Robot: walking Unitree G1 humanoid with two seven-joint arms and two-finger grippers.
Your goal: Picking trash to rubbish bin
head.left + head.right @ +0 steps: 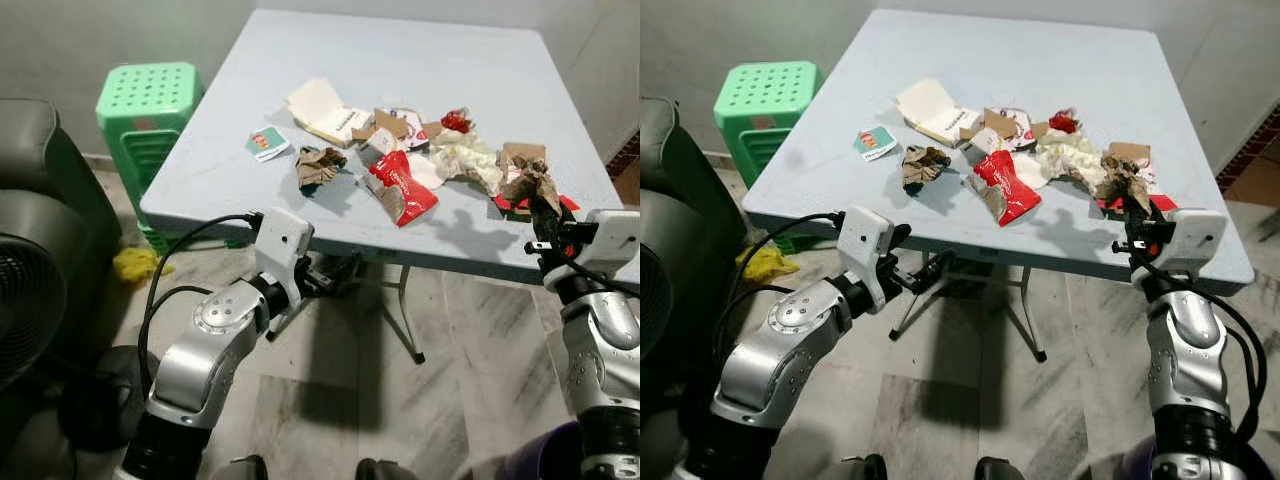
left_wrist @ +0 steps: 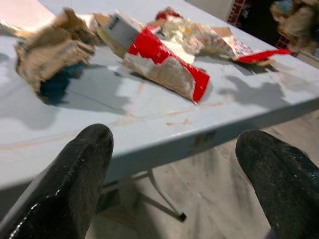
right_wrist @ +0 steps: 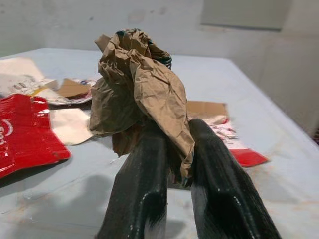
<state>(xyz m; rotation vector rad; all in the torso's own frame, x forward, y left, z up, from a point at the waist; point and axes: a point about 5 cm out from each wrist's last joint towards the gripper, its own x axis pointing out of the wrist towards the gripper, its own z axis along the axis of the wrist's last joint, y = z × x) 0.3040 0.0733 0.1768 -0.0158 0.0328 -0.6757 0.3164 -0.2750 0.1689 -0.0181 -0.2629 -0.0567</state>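
Trash lies scattered on a pale blue folding table: a red wrapper, a crumpled brown paper ball, white boxes and white tissue. My right gripper is raised over the table's right front corner, shut on a crumpled brown paper wad. My left gripper is open and empty, held just above the level of the table's front edge. The left wrist view looks out past its fingertips at the red wrapper.
A green plastic stool stands left of the table, with a yellow rag on the tiled floor beside it. A dark sofa and a fan fill the left side. The table's folding legs stand ahead.
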